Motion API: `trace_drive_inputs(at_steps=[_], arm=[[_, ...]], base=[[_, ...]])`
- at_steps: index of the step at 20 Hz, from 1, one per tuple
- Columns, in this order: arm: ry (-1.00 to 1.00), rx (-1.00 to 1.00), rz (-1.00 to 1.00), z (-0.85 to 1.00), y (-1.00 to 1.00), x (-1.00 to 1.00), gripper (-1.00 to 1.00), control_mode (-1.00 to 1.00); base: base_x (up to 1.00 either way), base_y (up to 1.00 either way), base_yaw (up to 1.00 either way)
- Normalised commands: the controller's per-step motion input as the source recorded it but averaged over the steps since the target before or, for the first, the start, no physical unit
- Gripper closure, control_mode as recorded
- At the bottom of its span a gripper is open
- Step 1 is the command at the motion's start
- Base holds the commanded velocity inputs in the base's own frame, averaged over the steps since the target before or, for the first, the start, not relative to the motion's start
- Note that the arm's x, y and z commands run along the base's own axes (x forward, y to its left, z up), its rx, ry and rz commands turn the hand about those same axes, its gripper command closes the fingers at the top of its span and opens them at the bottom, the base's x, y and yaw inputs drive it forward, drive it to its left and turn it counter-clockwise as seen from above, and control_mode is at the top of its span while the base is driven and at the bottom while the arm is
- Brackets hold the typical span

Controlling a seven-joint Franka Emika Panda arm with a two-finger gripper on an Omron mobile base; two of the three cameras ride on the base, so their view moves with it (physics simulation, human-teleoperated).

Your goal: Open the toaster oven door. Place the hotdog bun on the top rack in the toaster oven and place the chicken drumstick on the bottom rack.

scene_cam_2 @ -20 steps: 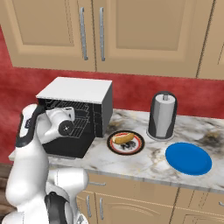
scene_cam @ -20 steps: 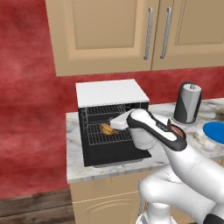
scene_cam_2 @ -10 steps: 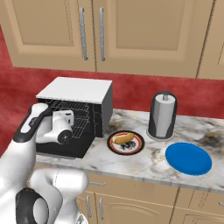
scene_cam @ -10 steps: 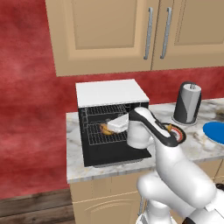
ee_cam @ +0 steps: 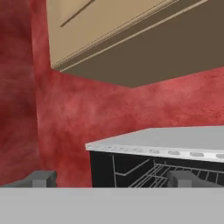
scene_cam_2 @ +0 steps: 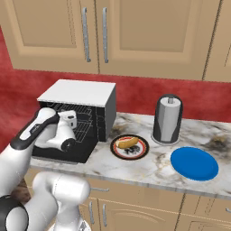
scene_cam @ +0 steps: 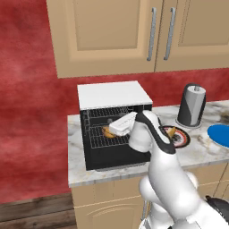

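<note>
Toaster oven (scene_cam: 114, 96) door already open, something orange-brown on rack (scene_cam: 107, 131). Bun-looking thing (scene_cam_2: 127, 142) waits on plate (scene_cam_2: 130, 152), oven's 3 o'clock. Hand (scene_cam: 120, 125) at oven mouth, looks released, holding nothing.

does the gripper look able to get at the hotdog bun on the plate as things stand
Probably yes: the hotdog bun lies uncovered on its plate, right of the toaster oven. The gripper would first have to back out of the oven mouth.
</note>
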Motion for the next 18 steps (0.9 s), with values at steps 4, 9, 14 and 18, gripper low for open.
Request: trace_drive_inputs(at_steps=[4,9,14,18], arm=[[0.0,0.03,-0.01,0.0,0.0,0.42,-1.0,-1.0],[0.0,0.05,-0.01,0.0,0.0,0.37,-1.0,-1.0],[0.07,0.06,0.0,-0.04,-0.04,0.34,-1.0,-1.0],[0.26,0.02,0.0,-0.28,-0.03,0.23,-1.0,-1.0]], base=[[0.0,0.0,0.0],[0.0,0.0,0.0],[0.0,0.0,0.0],[0.0,0.0,0.0]])
